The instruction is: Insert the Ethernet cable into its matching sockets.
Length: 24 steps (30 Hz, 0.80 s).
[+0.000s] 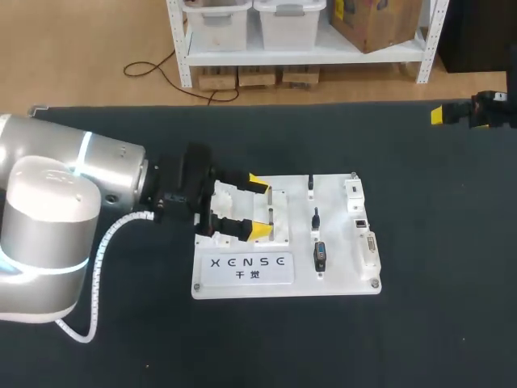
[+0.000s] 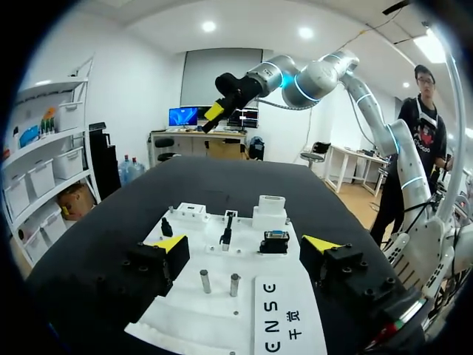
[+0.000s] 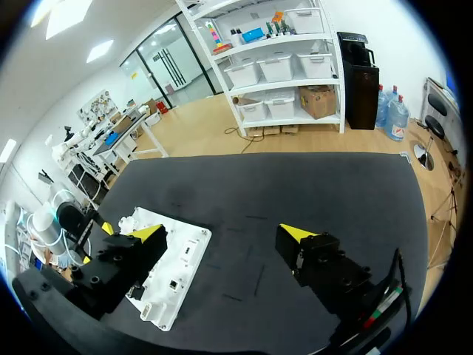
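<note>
A white connector board lies mid-table. Along its right edge sit several sockets, with small black plugs standing upright in its middle. I cannot make out a loose Ethernet cable in any view. My left gripper hovers open over the board's left part. In the left wrist view the left gripper holds nothing, with two metal pegs under it and a black plug ahead. My right gripper is far off at the table's back right. In its own view the right gripper is open and empty, above the bare table.
The black table top surrounds the board on all sides. A grey multi-pin connector and a white block stand on the board ahead of the left gripper. My right arm shows raised beyond the board.
</note>
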Tool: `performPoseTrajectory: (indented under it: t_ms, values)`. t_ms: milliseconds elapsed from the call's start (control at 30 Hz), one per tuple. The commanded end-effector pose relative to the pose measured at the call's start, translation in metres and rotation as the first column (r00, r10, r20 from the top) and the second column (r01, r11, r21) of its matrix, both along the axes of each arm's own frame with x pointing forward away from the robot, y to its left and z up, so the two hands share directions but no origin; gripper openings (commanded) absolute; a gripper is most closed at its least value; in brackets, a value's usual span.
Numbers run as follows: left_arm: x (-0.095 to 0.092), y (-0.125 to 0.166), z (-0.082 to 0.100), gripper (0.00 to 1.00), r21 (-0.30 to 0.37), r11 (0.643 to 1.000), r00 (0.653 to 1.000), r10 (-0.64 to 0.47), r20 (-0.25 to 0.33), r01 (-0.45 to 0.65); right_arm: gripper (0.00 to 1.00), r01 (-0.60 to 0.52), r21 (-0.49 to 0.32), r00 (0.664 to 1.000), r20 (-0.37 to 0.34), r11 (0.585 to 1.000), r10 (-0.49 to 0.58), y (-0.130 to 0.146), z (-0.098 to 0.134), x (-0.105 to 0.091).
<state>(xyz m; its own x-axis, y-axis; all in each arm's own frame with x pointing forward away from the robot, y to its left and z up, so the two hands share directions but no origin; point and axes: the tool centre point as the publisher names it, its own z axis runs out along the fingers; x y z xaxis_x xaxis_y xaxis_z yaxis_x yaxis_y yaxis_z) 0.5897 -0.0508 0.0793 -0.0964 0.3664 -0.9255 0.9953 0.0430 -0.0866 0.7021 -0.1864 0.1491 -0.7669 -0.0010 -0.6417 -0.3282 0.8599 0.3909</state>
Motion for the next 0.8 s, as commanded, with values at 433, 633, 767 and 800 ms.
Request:
performPoseTrajectory:
  t_ms: [433,633,767,800]
  values:
    - [0.001,0.0,-0.002,1.0,-0.004,1.0,1.0,-0.001,0.002,0.001,1.0,0.051,-0.176,0.991,-0.115,0.983,-0.072,0.136,-0.012,0.001]
    - [0.001,0.0,-0.002,1.0,-0.004,1.0,1.0,-0.001,0.002,0.001,1.0,0.06,-0.252,0.975,-0.191,0.966,-0.111,0.175,-0.033,-0.009]
    - [0.001,0.0,-0.002,1.0,-0.004,1.0,1.0,-0.001,0.002,0.001,1.0,0.071,-0.307,0.962,-0.231,0.949,-0.146,0.194,-0.049,-0.017]
    - [0.001,0.0,-0.002,1.0,-0.004,1.0,1.0,-0.001,0.002,0.001,1.0,0.069,-0.32,0.96,-0.235,0.945,-0.15,0.197,-0.053,-0.019]
